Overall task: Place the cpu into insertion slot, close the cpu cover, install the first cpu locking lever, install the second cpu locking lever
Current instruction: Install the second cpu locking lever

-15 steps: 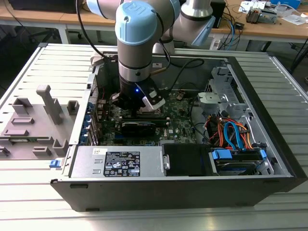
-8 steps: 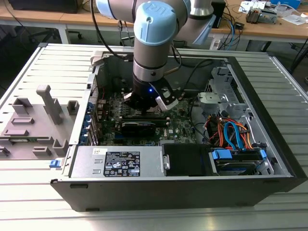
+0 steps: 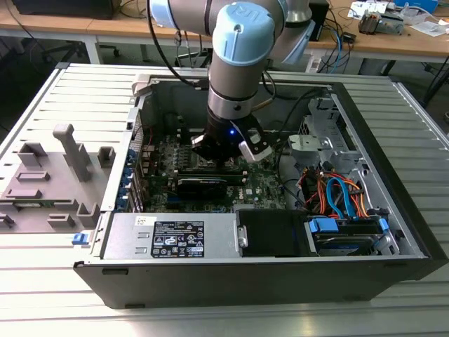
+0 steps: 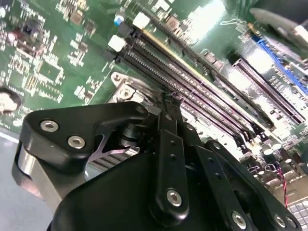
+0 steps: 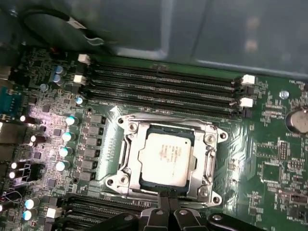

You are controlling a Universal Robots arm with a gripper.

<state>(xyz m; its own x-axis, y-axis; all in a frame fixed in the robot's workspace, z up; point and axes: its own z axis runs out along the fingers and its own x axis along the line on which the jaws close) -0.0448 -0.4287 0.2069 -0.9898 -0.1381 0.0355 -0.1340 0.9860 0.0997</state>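
The arm is down inside the open computer case [image 3: 393,210] in the exterior view, wrist planted low over the motherboard [image 3: 210,189], near the middle of the board.

In the first wrist view the cpu [image 5: 166,158] sits square in the insertion slot [image 5: 126,156], silvery top facing up, so step 1 looks done. The cpu cover [image 5: 207,144] lies flat around the chip, its window framing the lid; step 2 appears finished as well, though I can't confirm it is fully seated. The memory slots [image 5: 163,86] run just beyond the socket.

The gripper [image 5: 168,208] hangs at the near edge of the socket frame, its fingers [image 5: 161,214] pressed together with no gap showing between them and nothing held. In the second wrist view the same closed fingertips [image 4: 169,103] point down right at the edge of the metal socket frame [image 4: 126,89].

My read: we're on step 3, the first locking lever. I can't make out the lever itself under the fingers, so whether it is already being pushed is unclear. The work here calls for a firm press with the closed tips on a thin wire arm, sweeping it down and tucking it sideways under its catch without slipping onto the cover or the board.
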